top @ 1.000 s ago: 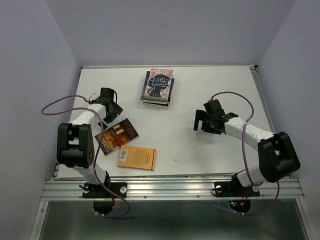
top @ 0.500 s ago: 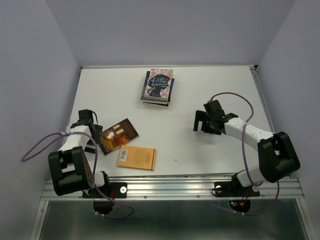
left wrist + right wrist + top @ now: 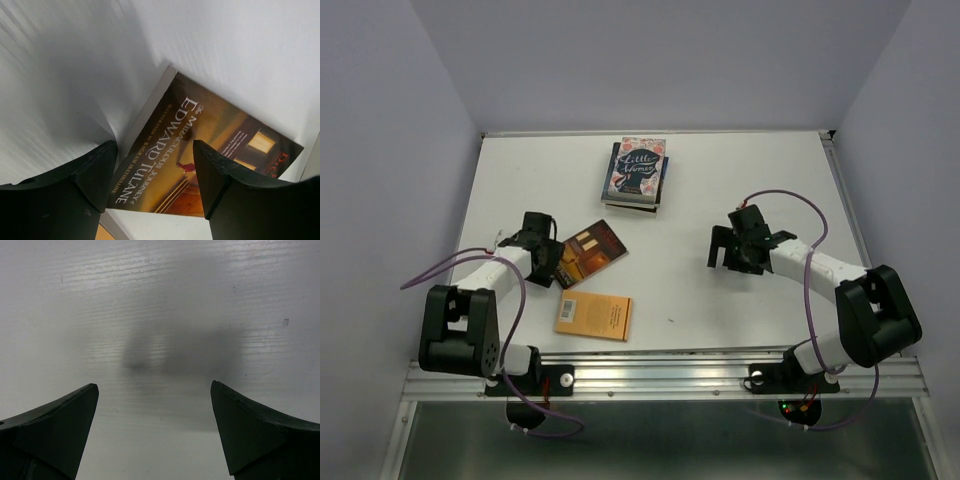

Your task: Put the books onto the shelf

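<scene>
A brown book [image 3: 592, 252] titled "Edward Tulane" lies on the white table [image 3: 750, 180] at the left. Its near corner sits between the fingers of my left gripper [image 3: 556, 262], which stand apart, and I cannot tell whether they touch it. In the left wrist view the brown book [image 3: 200, 150] fills the space beyond the left gripper [image 3: 155, 145]. A plain orange book [image 3: 593, 316] lies flat just in front. A stack of books [image 3: 638, 172] with a floral cover on top rests at the back. My right gripper [image 3: 725, 248] hovers open over bare table, and the right wrist view shows nothing between the right gripper's [image 3: 154, 385] fingers. The shelf is out of view.
Grey walls close in the table on the left, back and right. A metal rail [image 3: 660, 375] runs along the near edge, where the two arm bases are bolted. Purple cables loop beside each arm.
My left gripper swung out to the left edge and back to the brown book, its jaws narrowing. The brown book has shifted up and to the right. The right arm has barely moved.
</scene>
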You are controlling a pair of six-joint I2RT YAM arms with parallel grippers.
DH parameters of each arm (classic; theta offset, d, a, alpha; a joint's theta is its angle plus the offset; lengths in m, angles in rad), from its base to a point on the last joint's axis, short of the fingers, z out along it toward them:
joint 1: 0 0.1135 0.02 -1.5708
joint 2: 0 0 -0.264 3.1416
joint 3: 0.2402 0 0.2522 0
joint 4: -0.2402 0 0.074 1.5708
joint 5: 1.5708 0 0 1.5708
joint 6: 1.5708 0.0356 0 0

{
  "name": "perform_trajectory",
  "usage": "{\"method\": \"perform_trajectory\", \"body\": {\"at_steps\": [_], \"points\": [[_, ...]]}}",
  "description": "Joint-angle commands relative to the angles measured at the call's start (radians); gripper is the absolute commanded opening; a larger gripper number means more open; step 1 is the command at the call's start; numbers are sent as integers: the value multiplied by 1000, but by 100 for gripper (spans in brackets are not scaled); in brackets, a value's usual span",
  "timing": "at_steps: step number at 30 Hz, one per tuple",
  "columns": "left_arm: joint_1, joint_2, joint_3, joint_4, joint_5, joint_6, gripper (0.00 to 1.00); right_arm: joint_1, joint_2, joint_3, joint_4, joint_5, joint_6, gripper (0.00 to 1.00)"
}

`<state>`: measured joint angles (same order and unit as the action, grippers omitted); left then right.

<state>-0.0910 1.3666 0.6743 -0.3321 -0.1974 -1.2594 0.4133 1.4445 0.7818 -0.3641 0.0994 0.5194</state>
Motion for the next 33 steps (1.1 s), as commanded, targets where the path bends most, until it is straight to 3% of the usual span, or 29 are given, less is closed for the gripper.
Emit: {"method": "perform_trajectory", "body": {"at_steps": [1,6,11,15,18,22,26,29,33], "points": [[-84,28,-39,-65,55,-46,73,4,-53,-15,36,8,8,100],[-216,95,-3,-42,87,130,70,4,-56,-30,36,22,19,100],[-379,227,126,-130,93,261,63,4,-64,-24,36,19,16,100],[-481,221,154,-101,171,345,58,4,-55,-23,42,20,19,100],[-561,189,211,-175,145,403,58,4,-42,-21,56,-18,18,100],[-572,65,284,-222,159,501,71,4,-41,-13,86,-69,10,100],[-563,-72,355,-252,46,519,98,15,-29,7,134,-141,37,100],[-515,-74,386,-219,13,529,99,53,-7,26,166,-187,66,100],[-403,-5,349,-39,139,594,98,139,43,31,221,-165,132,100]]}}
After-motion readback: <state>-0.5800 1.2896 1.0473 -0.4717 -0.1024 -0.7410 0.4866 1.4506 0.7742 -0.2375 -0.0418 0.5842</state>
